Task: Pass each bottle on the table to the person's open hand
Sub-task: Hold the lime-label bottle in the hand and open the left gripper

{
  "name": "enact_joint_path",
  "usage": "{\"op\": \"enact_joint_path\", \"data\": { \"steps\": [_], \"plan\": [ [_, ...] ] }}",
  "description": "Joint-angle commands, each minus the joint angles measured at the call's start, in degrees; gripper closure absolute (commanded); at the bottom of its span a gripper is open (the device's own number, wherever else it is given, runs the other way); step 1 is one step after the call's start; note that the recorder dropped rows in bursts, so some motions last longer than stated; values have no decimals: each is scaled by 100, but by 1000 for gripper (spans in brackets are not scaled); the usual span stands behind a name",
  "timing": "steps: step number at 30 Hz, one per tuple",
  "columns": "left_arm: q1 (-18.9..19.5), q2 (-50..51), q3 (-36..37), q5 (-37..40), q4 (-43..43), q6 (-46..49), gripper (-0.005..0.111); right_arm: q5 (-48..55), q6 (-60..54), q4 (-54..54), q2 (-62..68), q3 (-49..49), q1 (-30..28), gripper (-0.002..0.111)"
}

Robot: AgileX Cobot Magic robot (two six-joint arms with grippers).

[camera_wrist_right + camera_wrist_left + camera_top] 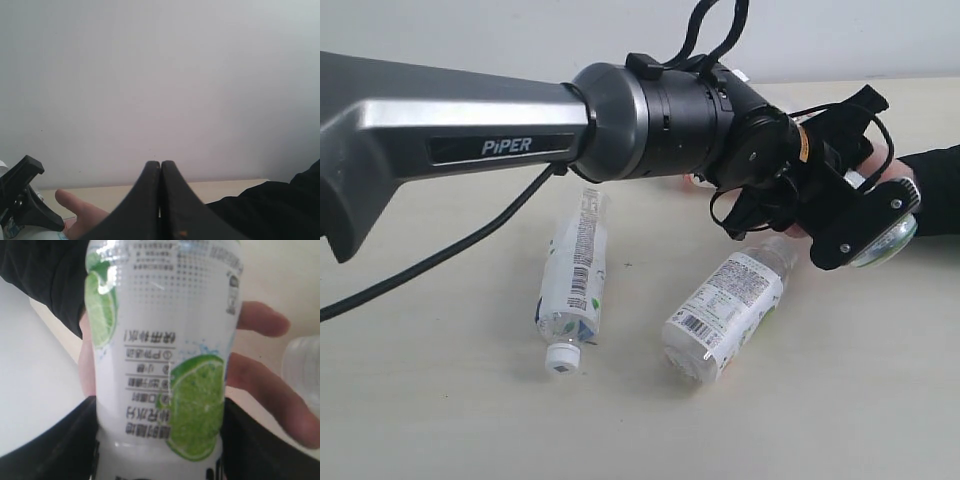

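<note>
by the hand (257, 377), left jaws grip a glossy lime-labelled bottle (160, 355); right jaws clenched

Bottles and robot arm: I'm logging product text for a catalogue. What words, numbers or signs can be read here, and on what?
"PiPER": on the left arm.
Barcode and fine print on the white-capped bottle: too small to read.
Barcode and print on the bottle beside it: too small to read.
Chinese print on the lime-label bottle: blurred, unreadable.
Right wrist view: no text.
</note>
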Motion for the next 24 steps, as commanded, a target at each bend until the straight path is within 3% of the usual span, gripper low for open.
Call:
{"op": "enact_joint_path", "data": {
  "steps": [1,6,10,16,24],
  "plan": [
    [9,1,-42,-8,-79,-45,76,-53,-14,-3,-28,25,-39,108],
    [9,1,-42,-8,-79,-45,54,-53,-14,-3,-28,25,-39,108],
    [9,1,-42,-8,-79,-55,49,-53,-14,-3,-28,25,-39,108],
    [9,1,-42,-77,-79,-333,32,-53,-14,-3,-28,25,-39,108],
    [9,1,-42,-77,-79,-333,28,-53,-14,-3,-28,25,-39,108]
  ]
}}
